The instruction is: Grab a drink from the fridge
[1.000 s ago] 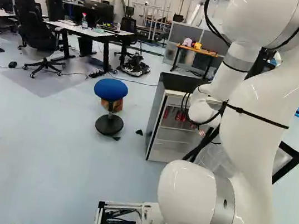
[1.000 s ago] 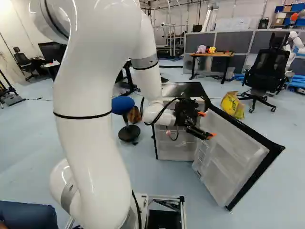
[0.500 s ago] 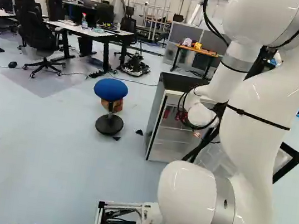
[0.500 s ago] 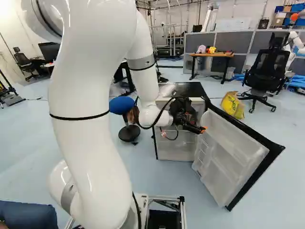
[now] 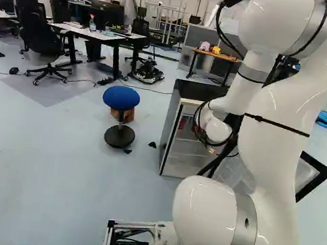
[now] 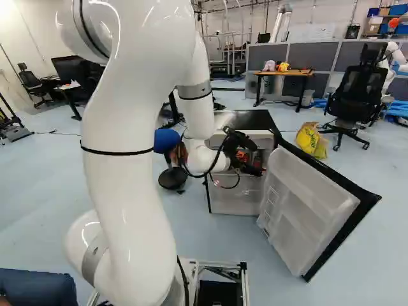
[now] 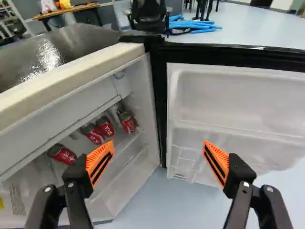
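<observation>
At the left of the left base view, a blue-topped stool (image 5: 121, 98) is on the floor, a little apart from the fridge (image 5: 199, 91). The fridge is open, and its drinks, red cans (image 7: 93, 134), are in a row on a shelf inside. Farther right, seen in the right base view, the gripper (image 6: 254, 162) is in front of the fridge opening. In the wrist view its two fingers stand wide apart, with nothing held between the orange pads (image 7: 100, 162). Three of the cans are ahead of the tip of the finger on the fridge side; the fourth is off that finger's outer side, and no can is between the fingers or touching them as far as can be seen. The open door (image 6: 315, 204) comes next, ahead of the other finger. Beyond the door are a yellow bag (image 6: 311, 140) on the floor and then a black office chair (image 6: 358, 94).
</observation>
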Controlling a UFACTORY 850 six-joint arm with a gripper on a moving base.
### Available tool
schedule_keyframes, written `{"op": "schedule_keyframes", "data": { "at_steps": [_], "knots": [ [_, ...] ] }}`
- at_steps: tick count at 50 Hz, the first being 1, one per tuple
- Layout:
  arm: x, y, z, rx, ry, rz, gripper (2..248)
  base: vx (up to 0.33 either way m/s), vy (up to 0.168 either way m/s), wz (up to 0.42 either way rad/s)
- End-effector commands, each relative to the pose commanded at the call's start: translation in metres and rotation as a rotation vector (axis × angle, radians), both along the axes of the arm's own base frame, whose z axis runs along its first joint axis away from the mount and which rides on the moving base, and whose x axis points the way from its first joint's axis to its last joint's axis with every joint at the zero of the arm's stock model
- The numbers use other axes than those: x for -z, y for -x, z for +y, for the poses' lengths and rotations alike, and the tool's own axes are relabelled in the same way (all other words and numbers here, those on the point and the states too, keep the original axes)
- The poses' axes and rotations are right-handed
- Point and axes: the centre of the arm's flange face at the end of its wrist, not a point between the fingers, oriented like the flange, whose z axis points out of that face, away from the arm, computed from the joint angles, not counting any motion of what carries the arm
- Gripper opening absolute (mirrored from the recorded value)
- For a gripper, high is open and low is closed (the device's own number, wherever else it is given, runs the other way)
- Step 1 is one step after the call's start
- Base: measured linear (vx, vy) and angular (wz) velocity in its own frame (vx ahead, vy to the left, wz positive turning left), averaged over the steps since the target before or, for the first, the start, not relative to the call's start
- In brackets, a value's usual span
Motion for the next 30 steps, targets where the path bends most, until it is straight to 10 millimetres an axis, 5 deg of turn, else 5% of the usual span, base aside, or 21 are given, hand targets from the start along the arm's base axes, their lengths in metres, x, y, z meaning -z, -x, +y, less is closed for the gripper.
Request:
{"op": "schedule_keyframes", "data": {
  "at_steps": [30],
  "knots": [
    [0.037, -0.019, 0.017, -0.316, -0.023, 0.100, 247, 0.000, 0.000, 0.000]
  ]
}}
